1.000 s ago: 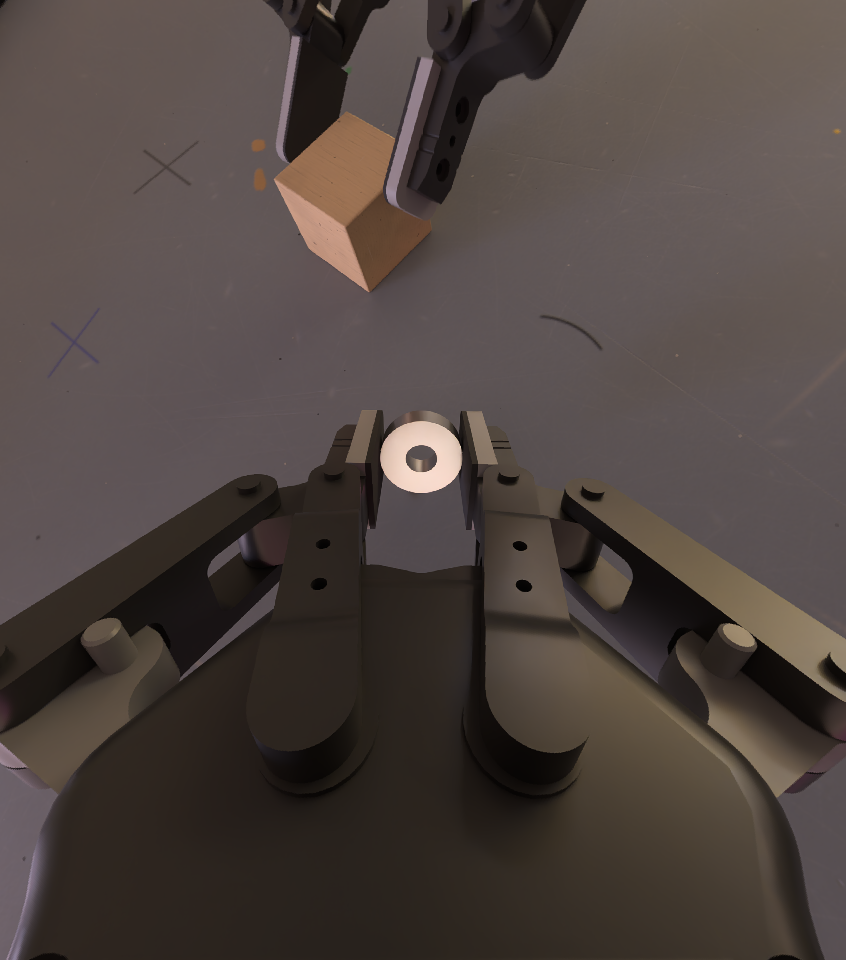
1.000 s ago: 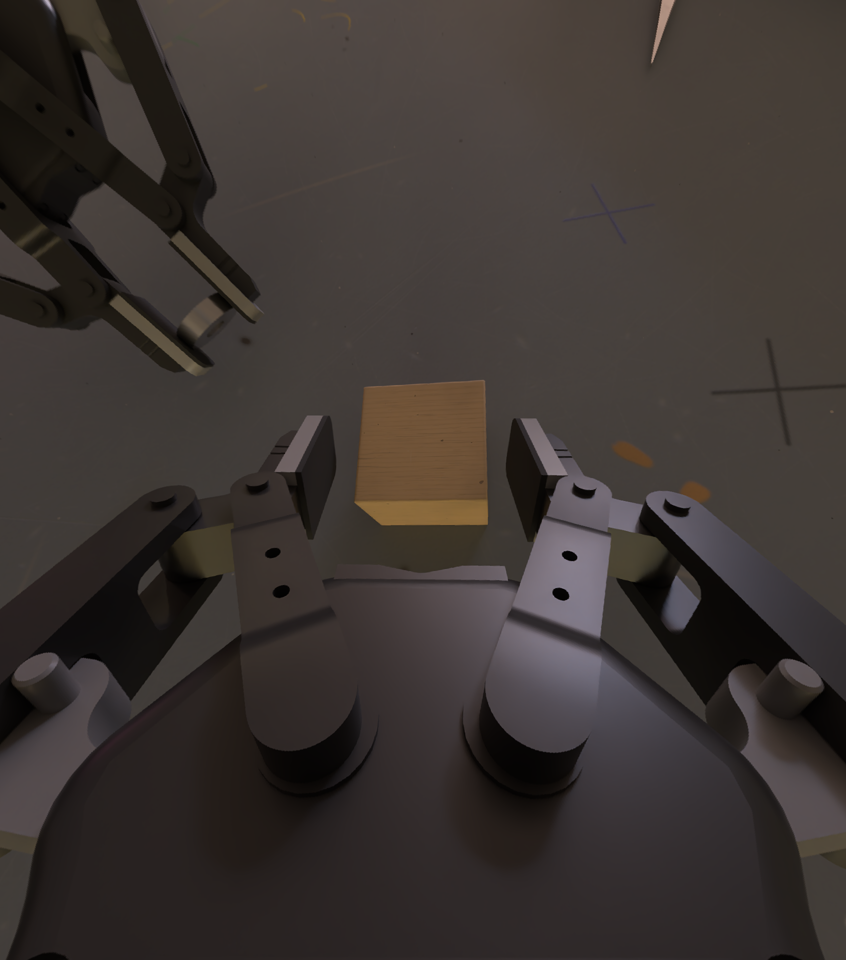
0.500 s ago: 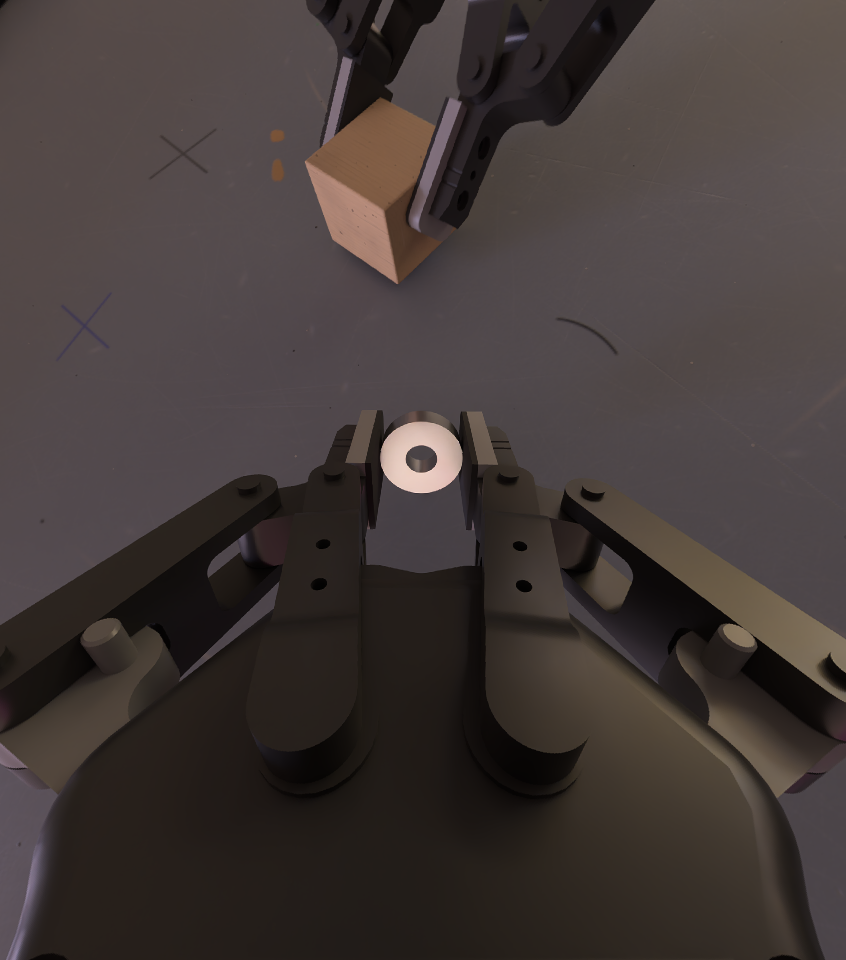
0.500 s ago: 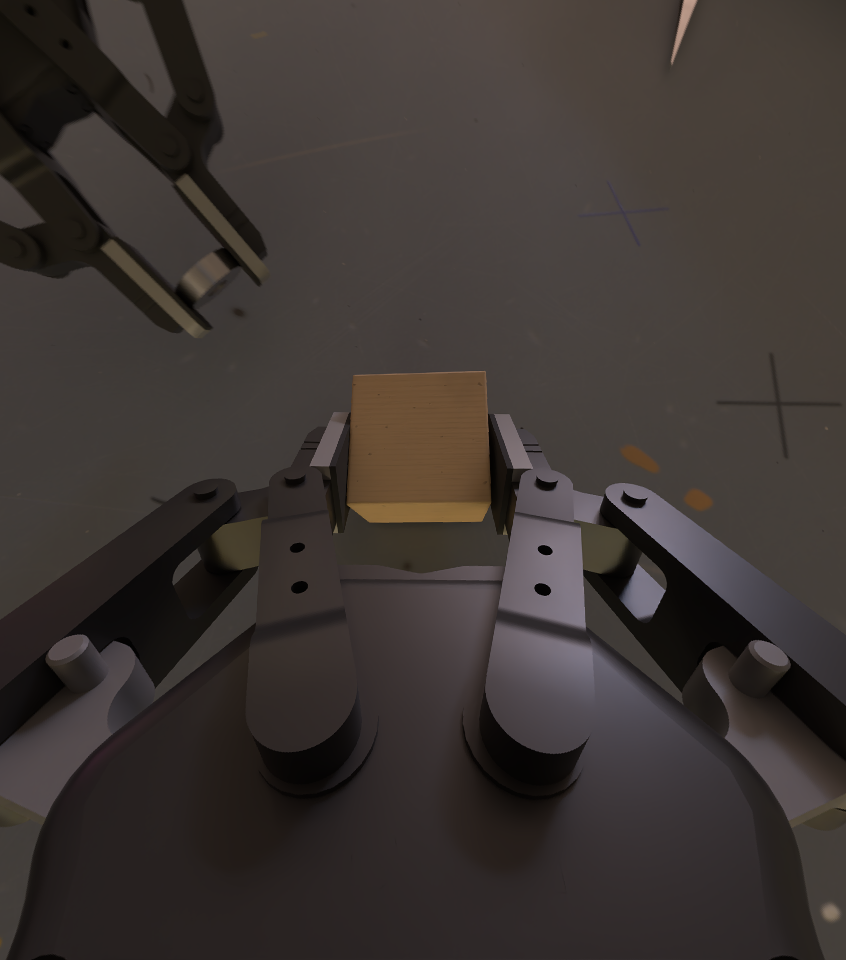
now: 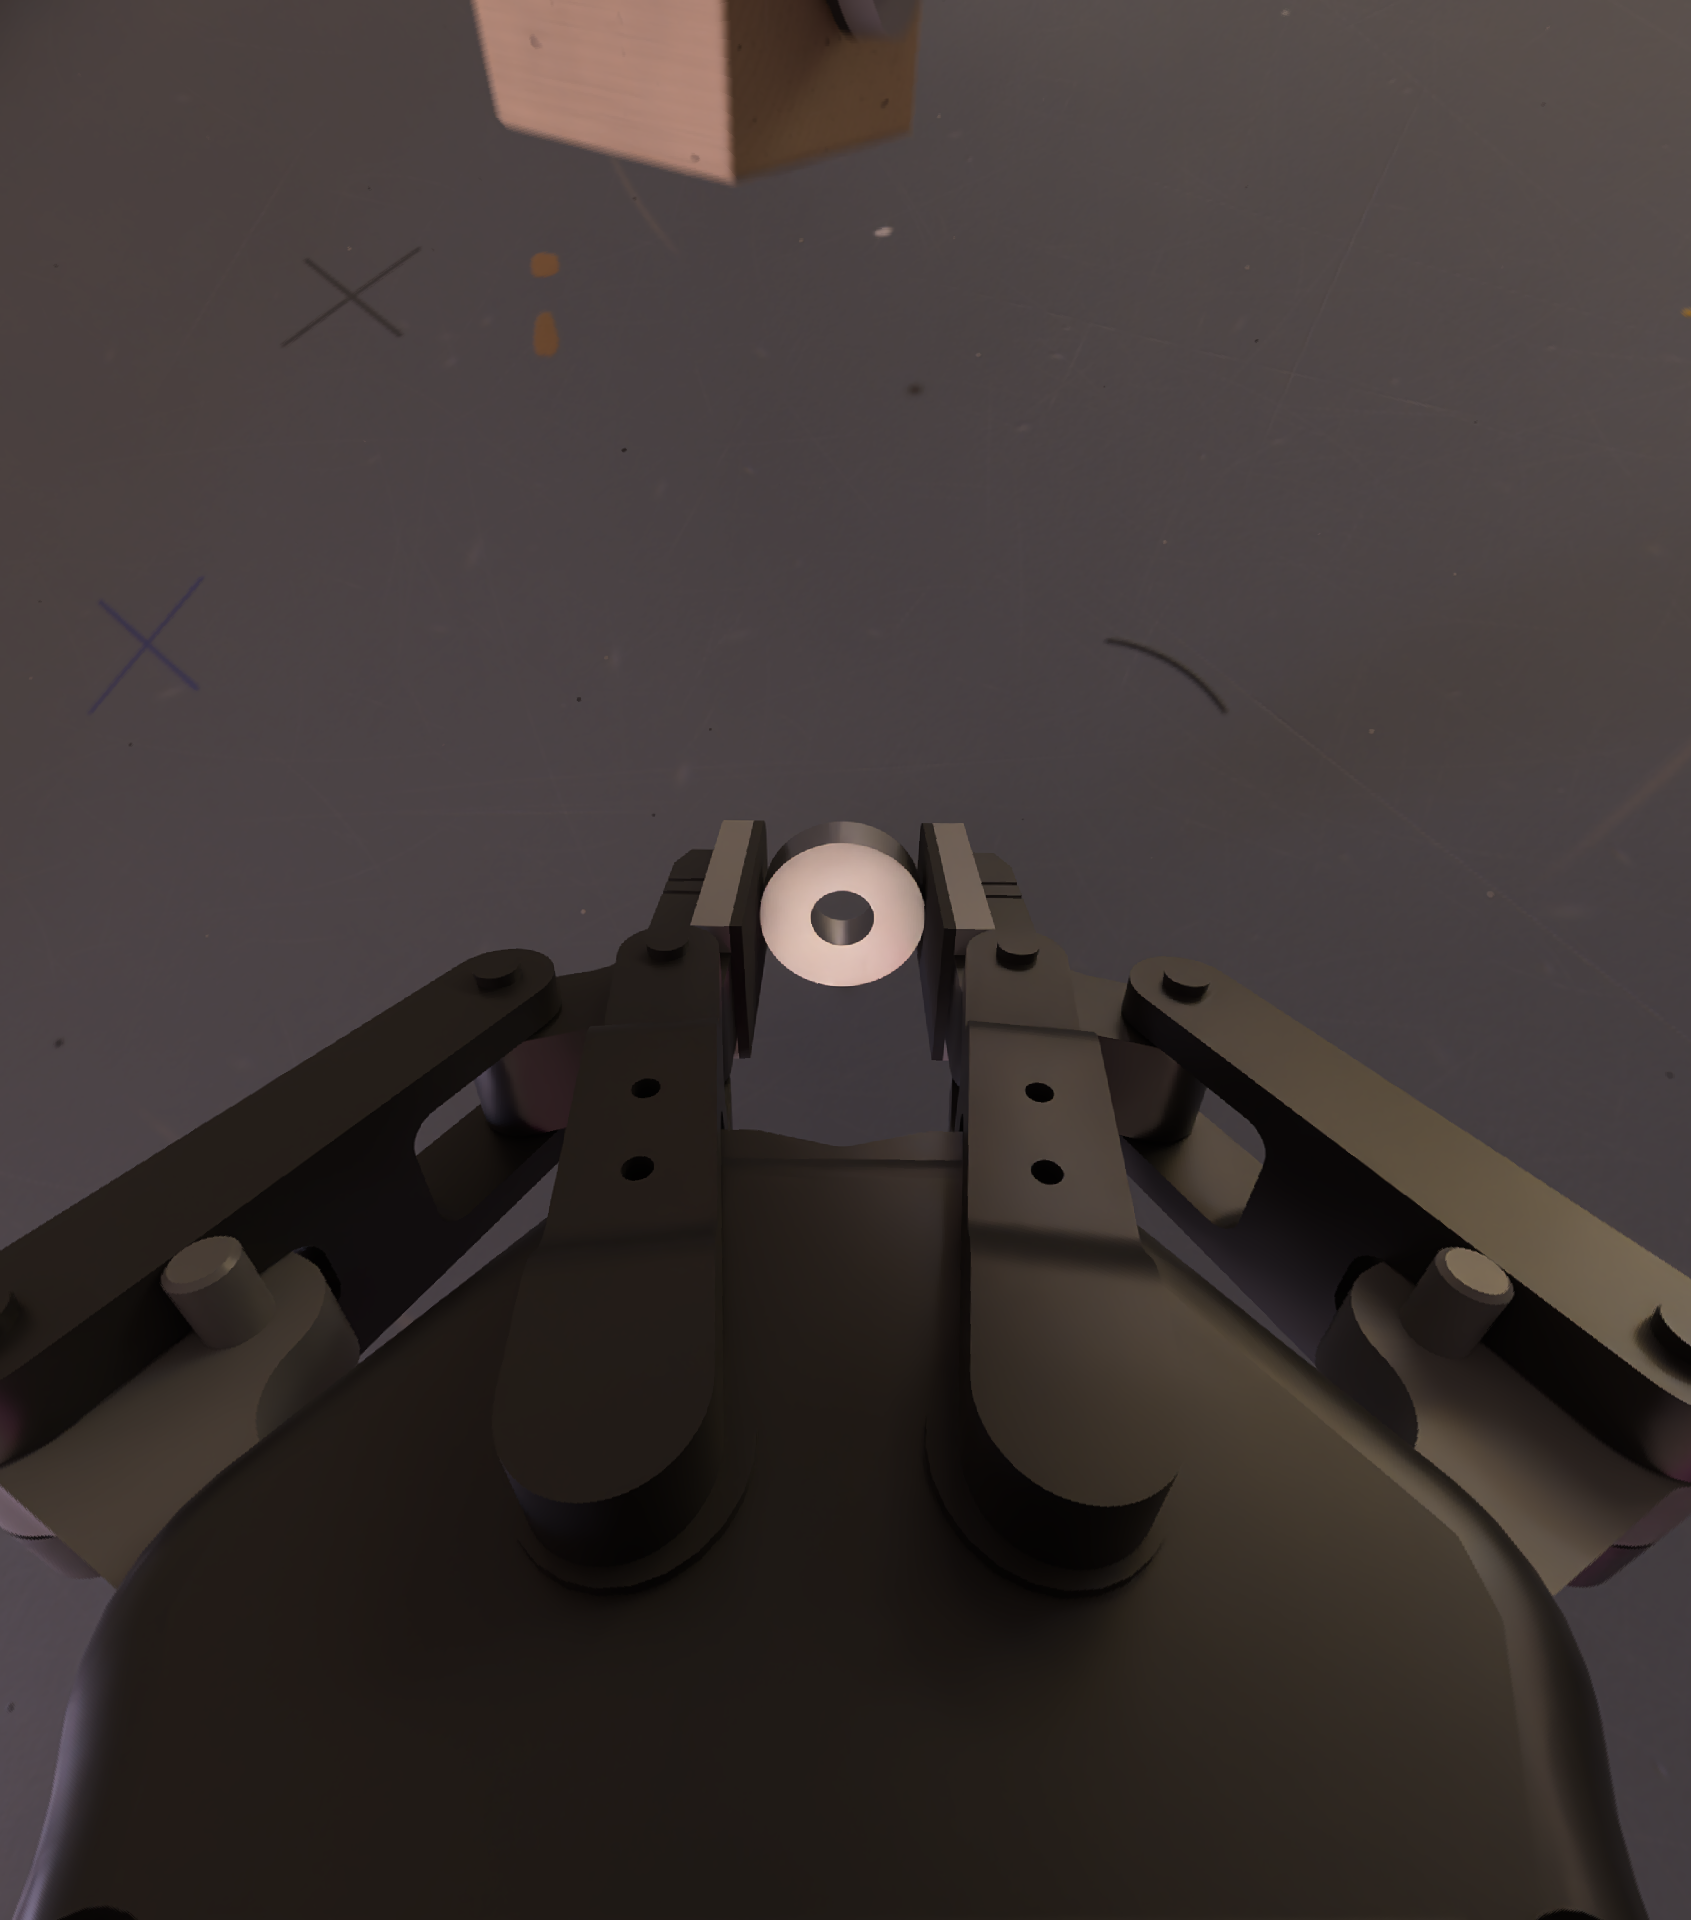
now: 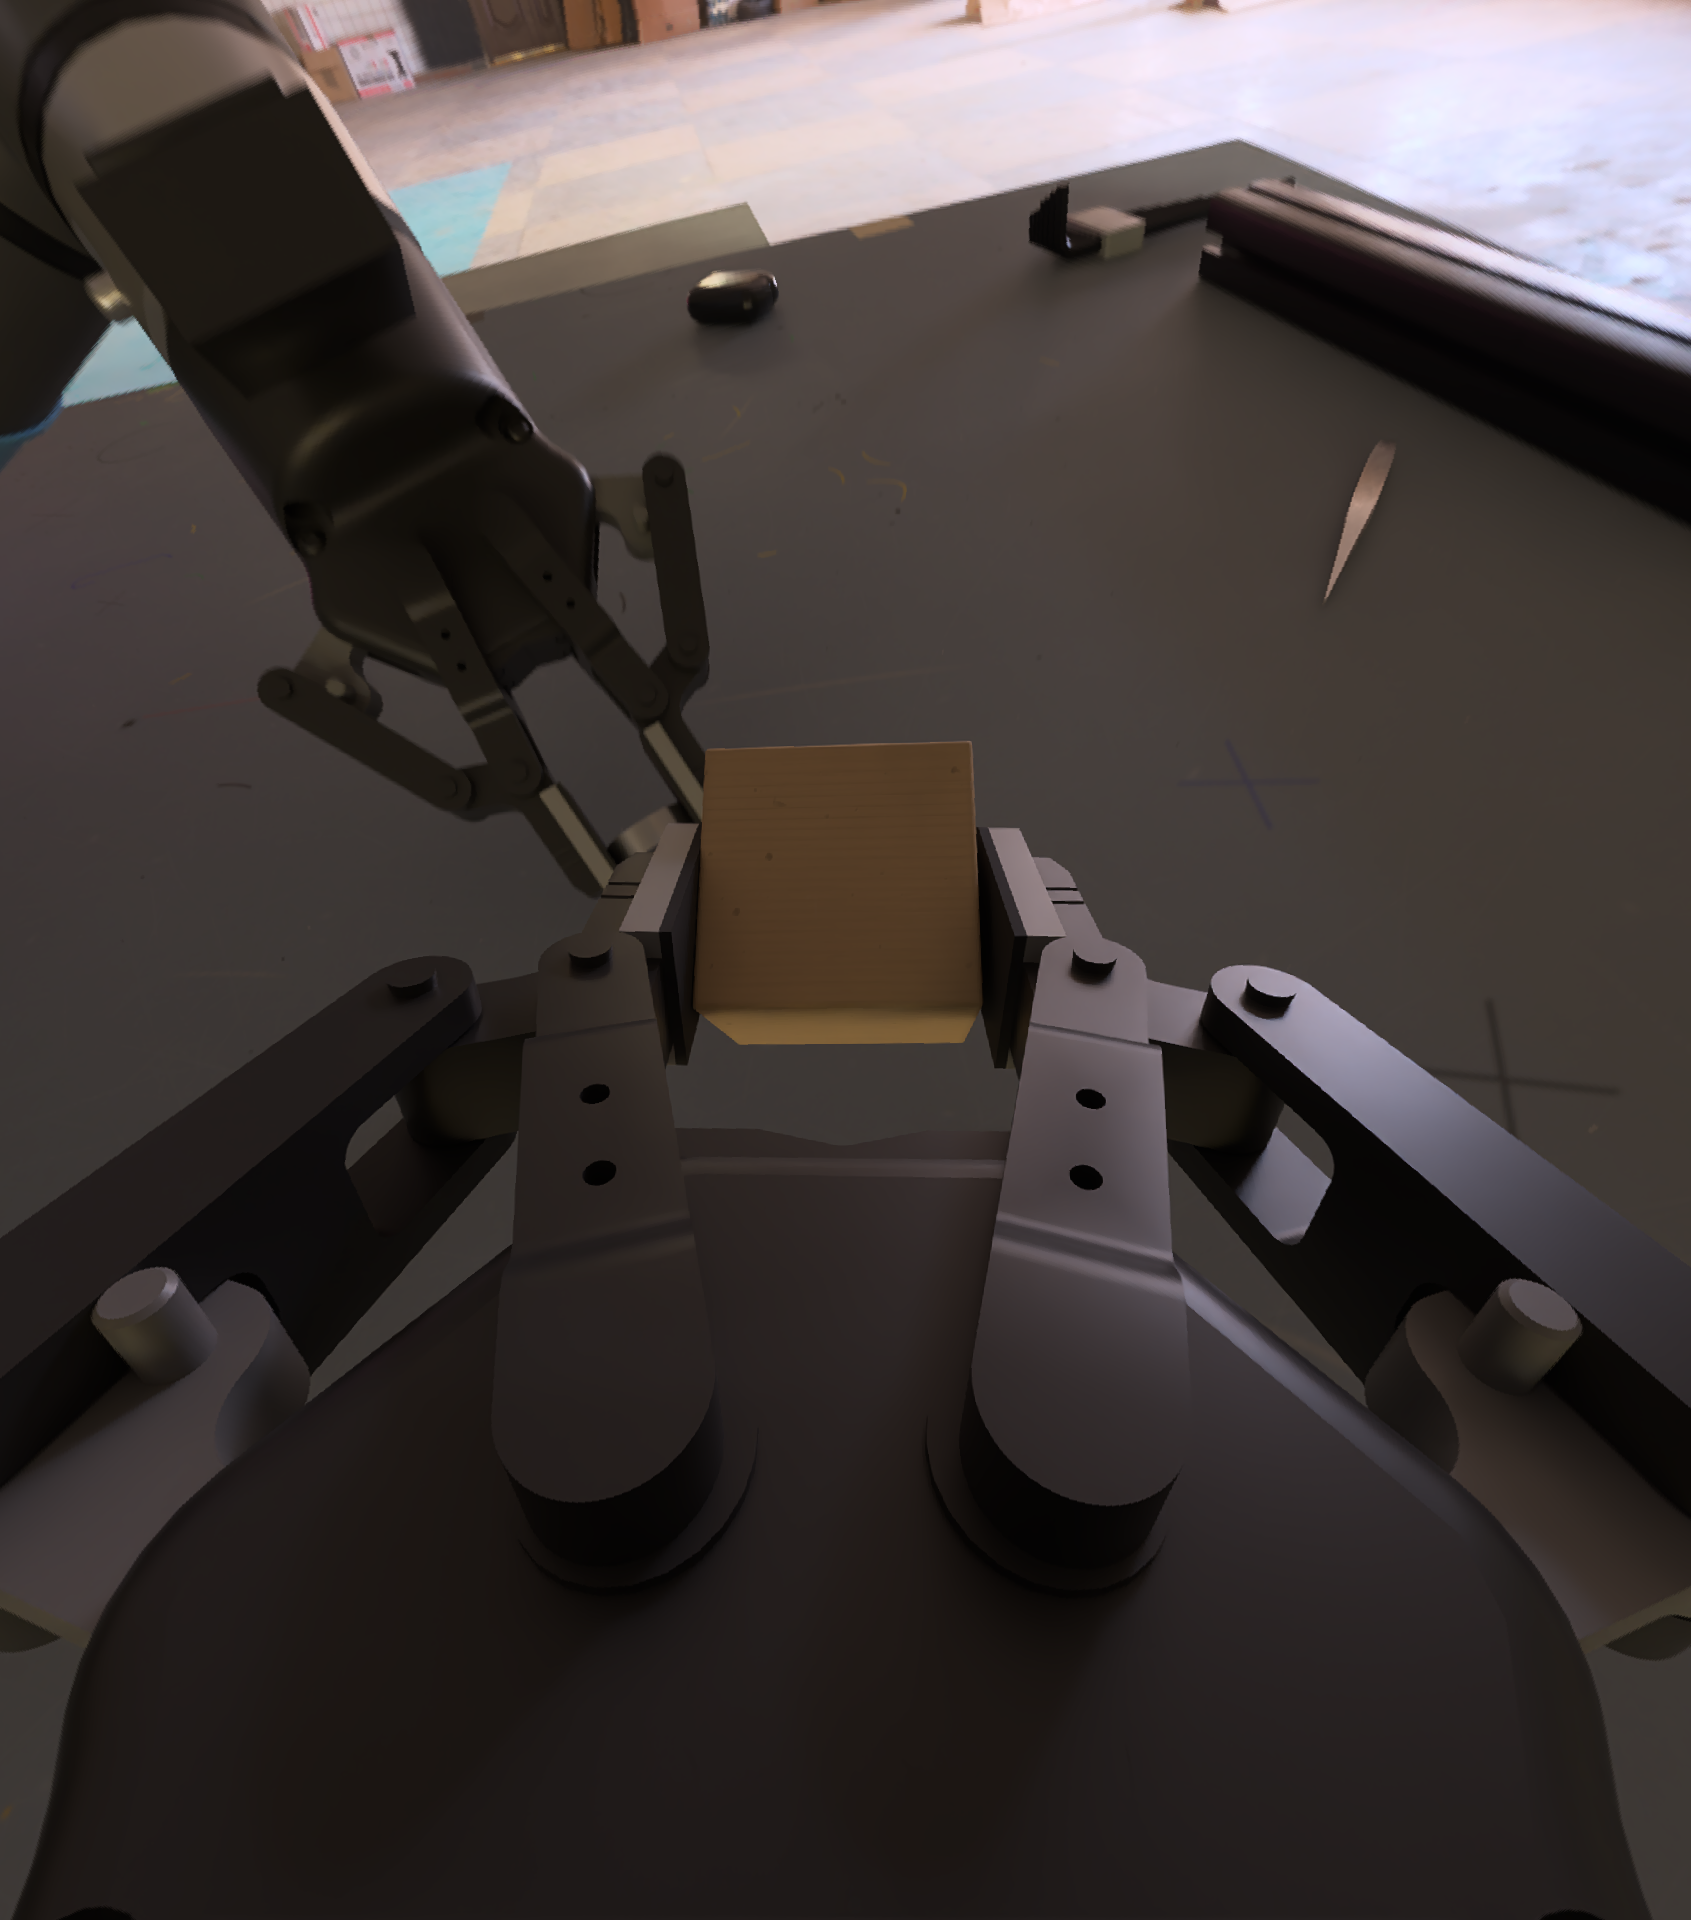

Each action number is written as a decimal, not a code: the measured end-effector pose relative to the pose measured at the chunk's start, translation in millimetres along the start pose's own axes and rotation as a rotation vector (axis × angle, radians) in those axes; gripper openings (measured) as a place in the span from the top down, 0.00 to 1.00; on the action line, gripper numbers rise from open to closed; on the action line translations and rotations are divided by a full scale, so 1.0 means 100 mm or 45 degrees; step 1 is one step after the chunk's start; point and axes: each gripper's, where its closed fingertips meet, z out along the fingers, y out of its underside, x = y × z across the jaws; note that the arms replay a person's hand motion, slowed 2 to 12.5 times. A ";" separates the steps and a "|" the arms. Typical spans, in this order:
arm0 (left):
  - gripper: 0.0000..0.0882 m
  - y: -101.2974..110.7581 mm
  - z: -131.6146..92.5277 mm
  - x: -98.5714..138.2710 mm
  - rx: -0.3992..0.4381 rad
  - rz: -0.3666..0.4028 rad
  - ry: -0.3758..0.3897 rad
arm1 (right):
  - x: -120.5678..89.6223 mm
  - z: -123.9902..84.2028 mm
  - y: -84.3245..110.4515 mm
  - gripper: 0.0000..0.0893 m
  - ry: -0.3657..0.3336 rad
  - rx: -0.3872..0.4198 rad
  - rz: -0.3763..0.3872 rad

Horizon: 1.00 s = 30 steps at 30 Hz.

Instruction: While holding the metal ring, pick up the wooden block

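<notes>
My left gripper [image 5: 842, 883] is shut on the metal ring [image 5: 842, 918], a pale disc with a round hole, held above the dark table [image 5: 924, 499]. My right gripper [image 6: 836, 914] is shut on the wooden block [image 6: 836, 894], a tan cube held between its pads, lifted off the table. The block also shows at the top of the left wrist view [image 5: 695, 83], hanging in the air. The left gripper shows in the right wrist view just behind and left of the block, its fingers [image 6: 571, 821] partly hidden by the block.
The dark table [image 6: 1236, 499] bears pen crosses [image 5: 353, 296] and orange spots [image 5: 543, 332]. A black oval object [image 6: 734, 295] lies at the far edge. A dark rail [image 6: 1506, 301] runs along the far right. A pale sliver [image 6: 1360, 514] lies near it.
My right gripper closed on the wooden block and lifted it well off the table, tilting up so the far table edge shows. My left gripper kept the ring and stayed still.
</notes>
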 end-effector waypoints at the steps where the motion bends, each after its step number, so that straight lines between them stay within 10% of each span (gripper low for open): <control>1: 0.71 0.00 0.00 0.00 0.000 0.001 0.002 | 0.01 0.00 -0.05 0.51 -0.003 0.009 -0.009; 12: 0.71 0.00 0.00 0.01 0.001 -0.002 0.019 | 0.22 0.15 -0.39 0.51 -0.053 -0.151 -0.140; 30: 0.71 0.00 -0.01 0.04 0.006 0.033 0.024 | 0.50 0.51 -0.07 0.51 -0.102 -0.474 -0.182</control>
